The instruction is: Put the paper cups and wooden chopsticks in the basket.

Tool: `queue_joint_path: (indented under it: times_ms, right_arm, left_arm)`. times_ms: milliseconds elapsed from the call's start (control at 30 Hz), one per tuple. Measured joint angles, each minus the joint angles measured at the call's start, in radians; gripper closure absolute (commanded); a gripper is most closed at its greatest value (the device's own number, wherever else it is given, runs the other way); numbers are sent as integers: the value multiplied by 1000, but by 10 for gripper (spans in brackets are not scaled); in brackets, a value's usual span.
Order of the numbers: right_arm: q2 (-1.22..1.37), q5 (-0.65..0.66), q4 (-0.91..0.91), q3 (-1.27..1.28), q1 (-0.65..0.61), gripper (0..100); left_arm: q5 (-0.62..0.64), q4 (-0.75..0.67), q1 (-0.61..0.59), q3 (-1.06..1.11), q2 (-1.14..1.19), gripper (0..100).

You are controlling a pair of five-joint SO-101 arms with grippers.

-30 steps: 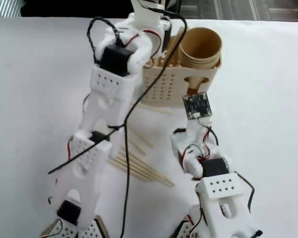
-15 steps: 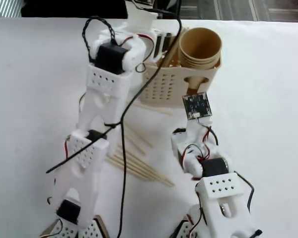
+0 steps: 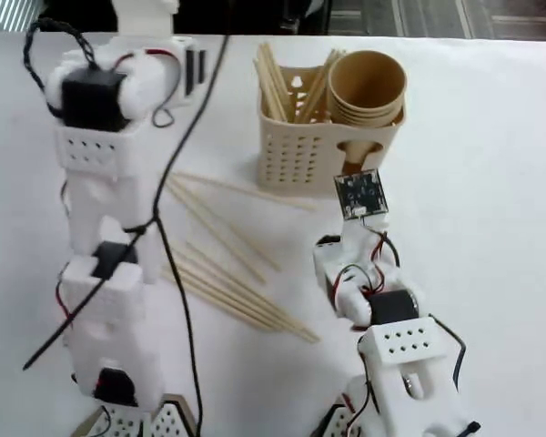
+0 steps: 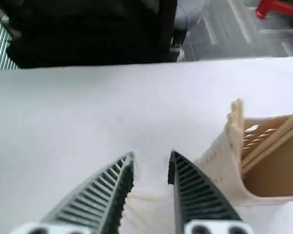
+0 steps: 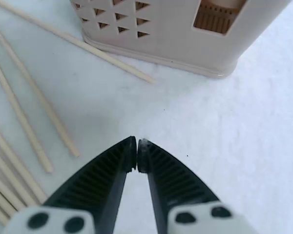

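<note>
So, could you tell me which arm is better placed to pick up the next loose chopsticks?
Probably the right, low and close beside them: the left gripper is open but raised farther away, ends of the loose chopsticks showing between its fingers. The right gripper is shut, over bare table by the basket.

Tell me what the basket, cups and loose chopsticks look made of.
Basket: probably moulded plastic, beige with a smooth, low-sheen finish; it has regular cut-out holes and a rounded rim.
Cups: likely paper, matte tan; the walls are thin, the rims rolled, and they sit nested.
Chopsticks: wood or bamboo, pale and apparently uncoated; the grain is too small to tell which.
</note>
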Motion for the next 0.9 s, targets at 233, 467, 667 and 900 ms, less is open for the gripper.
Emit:
queue_joint_path:
  times_ms: [233, 467, 667, 900]
  right_arm:
    - [0, 0, 0, 0, 0, 978]
    - [0, 14, 0, 0, 0, 979]
    - [0, 48, 87, -48, -72, 978]
    - [0, 153, 278, -273, -190, 978]
  left_arm:
    - [-37, 0, -103, 453, -275, 939]
    - [-38, -29, -183, 821, -618, 967]
    - [-38, -180, -316, 1227, -838, 977]
    - [-38, -496, -446, 1817, -1151, 977]
